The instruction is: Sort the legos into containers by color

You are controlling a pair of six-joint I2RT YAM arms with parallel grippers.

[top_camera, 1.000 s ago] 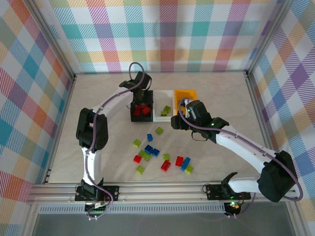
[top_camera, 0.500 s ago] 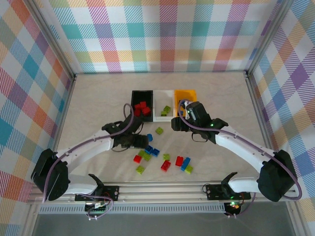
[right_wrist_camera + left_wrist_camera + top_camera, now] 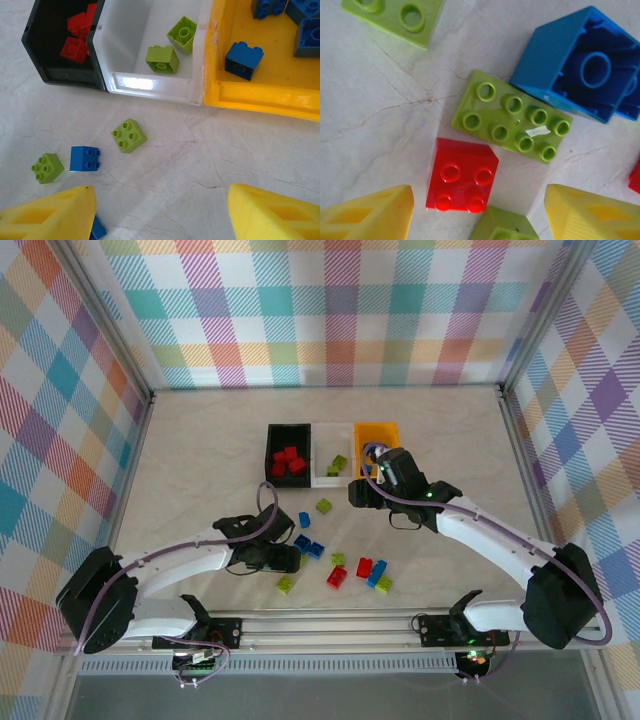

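Observation:
My left gripper (image 3: 479, 216) (image 3: 287, 560) hangs open low over the loose legos. A red two-by-two lego (image 3: 462, 175) lies between its yellow fingertips (image 3: 366, 212), touching neither, with a lime lego (image 3: 502, 227) just below it. A long lime lego (image 3: 512, 117) and an upturned blue lego (image 3: 580, 62) lie beyond. My right gripper (image 3: 160, 215) (image 3: 359, 490) is open over bare table in front of the containers: the black bin (image 3: 40, 65) with red legos, the white bin (image 3: 150, 84) with two lime ones, the yellow bin (image 3: 265, 95) with blue ones.
Loose legos lie scattered mid-table: a lime one (image 3: 324, 506), a blue one (image 3: 304, 519), red ones (image 3: 337, 576), a lime one (image 3: 286, 584). The bins stand in a row at the back (image 3: 270, 452). Metal frame rails and plaid walls bound the table.
My left arm swung from over the black bin down to the pile of loose legos and came closer to the near edge. The right arm has barely moved.

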